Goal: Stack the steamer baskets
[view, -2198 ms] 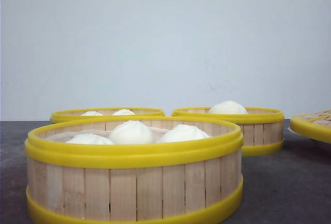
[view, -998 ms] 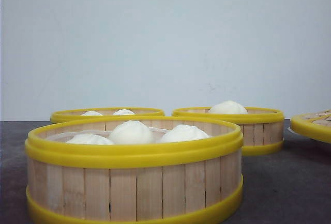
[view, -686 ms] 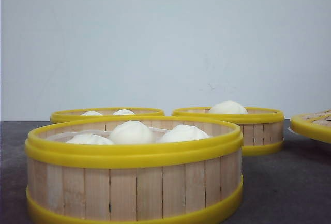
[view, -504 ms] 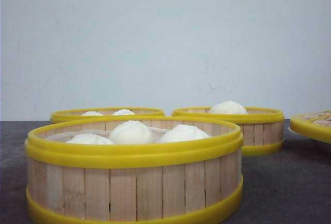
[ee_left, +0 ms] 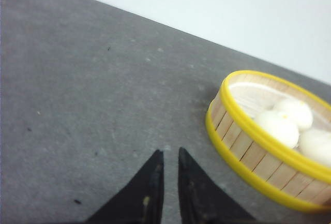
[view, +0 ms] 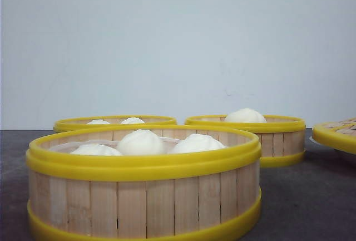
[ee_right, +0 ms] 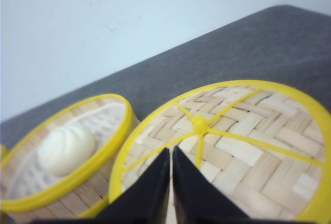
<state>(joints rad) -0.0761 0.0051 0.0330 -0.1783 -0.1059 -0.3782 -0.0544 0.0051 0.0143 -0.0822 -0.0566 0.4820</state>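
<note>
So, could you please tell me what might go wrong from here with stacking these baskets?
1. All three steamer baskets, near, back left and back right, hold loose buns; a tilted lift could roll them out or crush them under the next basket.
2. The back right basket sits very close to the woven lid, so gripping it may knock the lid.
3. Both the left gripper and right gripper look shut; the fingers must open before gripping a rim.

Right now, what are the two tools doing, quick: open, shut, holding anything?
Left tool: shut, holding nothing, above bare table beside a basket.
Right tool: shut, holding nothing, above the lid.
</note>
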